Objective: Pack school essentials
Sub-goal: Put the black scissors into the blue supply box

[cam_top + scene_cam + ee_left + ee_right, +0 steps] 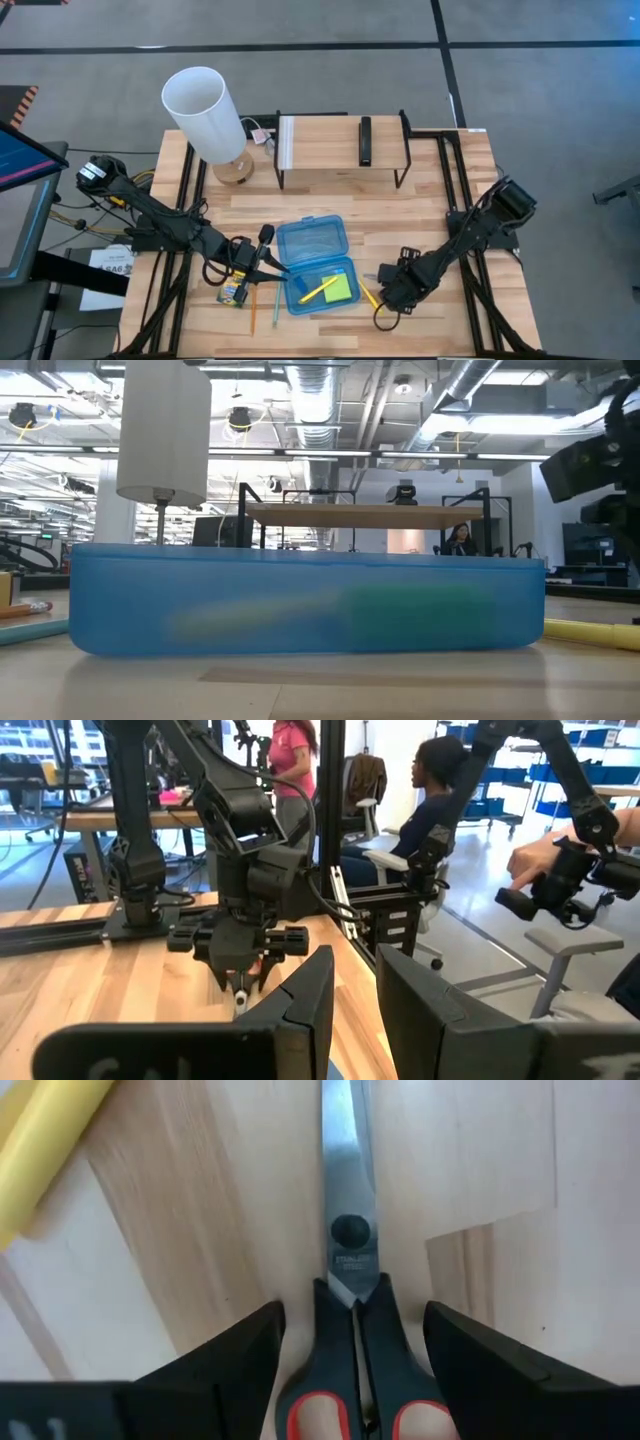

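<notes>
packing is partly done, judging from the high view: the blue case lies open on the counter, and in its front half sit a lime-green sticky-note pad and a yellow pencil laid across it. still out on the counter are the crayon box under the left arm, an orange pencil and a thin teal stick beside it, another yellow pencil just right of the case, and the red-handled scissors. no eraser can be made out.

the right pincer is spread wide, one finger on either side of the scissors where blades meet handles, not yet clenched on them. the left pincer is at the case's left edge; whether it is released or grasping something cannot be told.

only the right wrist view shows the scissors clearly; from above the arm covers them. the low view shows green and yellow shapes through the case wall and a yellow pencil lying beside it, but nothing of either pincer. the left wrist view looks across at the right arm and people beyond the counter.
</notes>
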Controlling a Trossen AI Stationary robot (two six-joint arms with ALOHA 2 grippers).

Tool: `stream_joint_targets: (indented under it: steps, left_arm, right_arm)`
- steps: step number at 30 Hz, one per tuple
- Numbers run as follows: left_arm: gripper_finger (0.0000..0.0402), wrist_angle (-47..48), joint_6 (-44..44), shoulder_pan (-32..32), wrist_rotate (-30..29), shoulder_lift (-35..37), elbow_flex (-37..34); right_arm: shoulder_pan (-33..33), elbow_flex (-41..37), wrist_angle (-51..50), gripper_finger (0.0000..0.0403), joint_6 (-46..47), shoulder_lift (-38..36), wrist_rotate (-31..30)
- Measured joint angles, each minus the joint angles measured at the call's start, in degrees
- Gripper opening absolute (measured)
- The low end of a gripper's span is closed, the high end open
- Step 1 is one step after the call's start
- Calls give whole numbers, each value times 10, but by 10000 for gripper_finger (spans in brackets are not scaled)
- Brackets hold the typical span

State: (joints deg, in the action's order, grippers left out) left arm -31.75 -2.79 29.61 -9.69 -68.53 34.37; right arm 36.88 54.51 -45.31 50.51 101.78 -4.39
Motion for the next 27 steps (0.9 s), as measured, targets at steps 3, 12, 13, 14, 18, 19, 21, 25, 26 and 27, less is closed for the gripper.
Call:
stream_joint_targets:
  steps: [3, 12, 13, 14, 18, 19, 21, 25, 26, 27]
  left_arm:
    - [66, 1, 0, 0, 0, 0, 0]
    - [66, 2, 0, 0, -2, 0, 0]
    - [66, 2, 0, 0, -2, 0, 0]
    - [66, 2, 0, 0, -2, 0, 0]
    - [66, 3, 0, 0, -2, 0, 0]
    - [66, 3, 0, 0, -2, 0, 0]
    - [66, 3, 0, 0, -2, 0, 0]
    - [66, 3, 0, 0, -3, 0, 0]
    - [66, 3, 0, 0, -5, 0, 0]
    - [66, 4, 0, 0, -7, 0, 0]
  right_arm:
    - [0, 2, -14, 259, 2, 7, 1]
    - [-11, -5, -32, 132, -16, -14, 6]
    - [-13, -6, -40, 116, -17, -16, 6]
    - [-15, -7, -47, 102, -17, -19, 6]
    - [-22, -10, -86, 66, -11, -33, 1]
    - [-22, -11, -93, 63, -9, -33, 0]
    - [-23, -9, -108, 57, -6, -38, 0]
    - [-25, -9, -116, 28, -5, -44, 0]
    - [-25, -9, -113, 18, -4, -44, 0]
    - [-26, -8, -114, 10, -5, -44, 0]
